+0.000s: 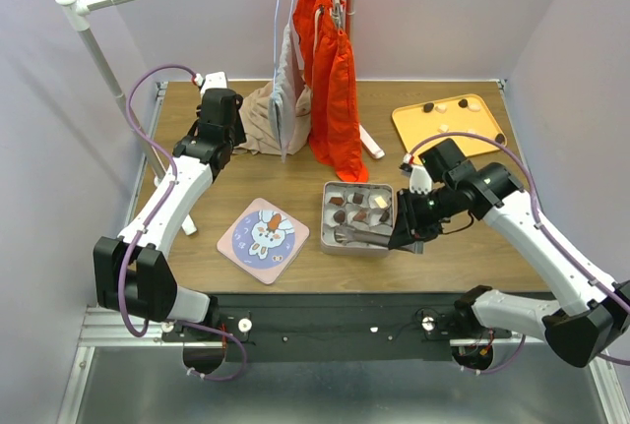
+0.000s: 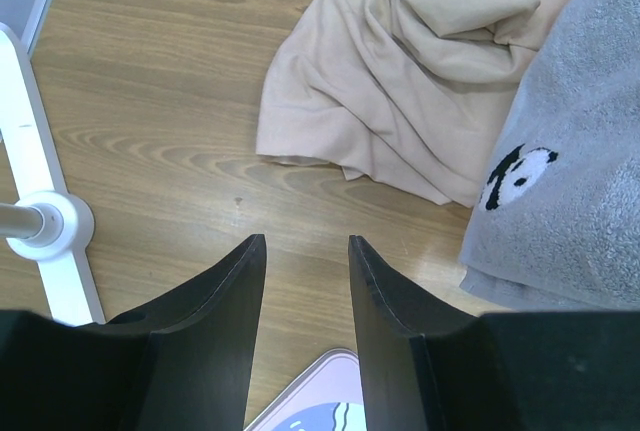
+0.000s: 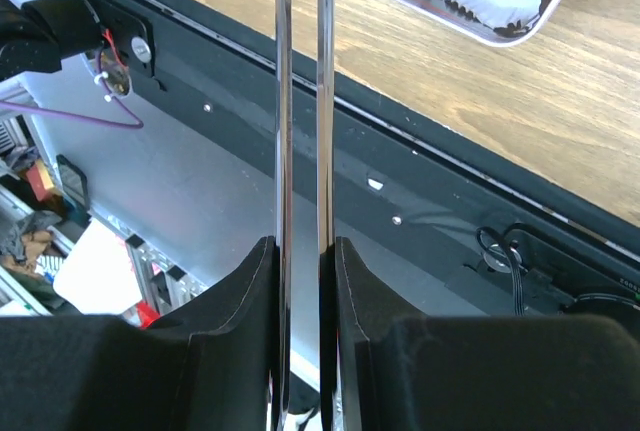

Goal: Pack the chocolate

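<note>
The chocolate shows as small dark and cream pieces in an open metal tin [image 1: 326, 219], among them one dark piece [image 1: 340, 215] and one cream piece [image 1: 379, 203]. More chocolate [image 1: 428, 107] lies on an orange tray [image 1: 443, 131] at the back right. My right gripper [image 1: 406, 237] [image 3: 300, 243] is shut on metal tongs [image 1: 359, 237] [image 3: 283, 101], which reach left over the tin's near edge. My left gripper [image 1: 221, 119] [image 2: 307, 241] hangs open and empty above bare wood at the back left, far from the tin.
The tin's pink rabbit lid [image 1: 263, 234] [image 2: 320, 403] lies left of the tin. A beige cloth [image 2: 400, 81] is heaped by a white clothes rack [image 1: 98, 50], where a grey panda towel and an orange garment [image 1: 330, 70] hang. The rack's foot [image 2: 45, 226] stands left of my left gripper.
</note>
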`<move>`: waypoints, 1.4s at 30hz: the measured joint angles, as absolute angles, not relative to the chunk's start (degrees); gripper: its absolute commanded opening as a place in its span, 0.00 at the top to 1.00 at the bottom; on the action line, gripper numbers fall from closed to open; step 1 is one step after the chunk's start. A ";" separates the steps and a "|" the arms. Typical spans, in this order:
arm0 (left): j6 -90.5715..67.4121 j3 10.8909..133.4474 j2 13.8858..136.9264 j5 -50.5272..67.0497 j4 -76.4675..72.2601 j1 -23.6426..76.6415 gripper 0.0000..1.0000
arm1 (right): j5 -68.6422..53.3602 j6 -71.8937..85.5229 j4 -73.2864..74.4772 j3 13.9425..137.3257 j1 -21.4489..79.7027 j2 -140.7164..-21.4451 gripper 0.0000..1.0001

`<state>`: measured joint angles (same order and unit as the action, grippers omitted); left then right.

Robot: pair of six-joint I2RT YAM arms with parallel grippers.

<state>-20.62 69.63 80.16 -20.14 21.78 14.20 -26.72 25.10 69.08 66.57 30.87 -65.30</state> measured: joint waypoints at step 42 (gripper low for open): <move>-20.58 69.60 80.14 -20.38 22.00 12.73 0.52 | -13.76 27.20 66.87 78.67 33.30 -69.21 0.79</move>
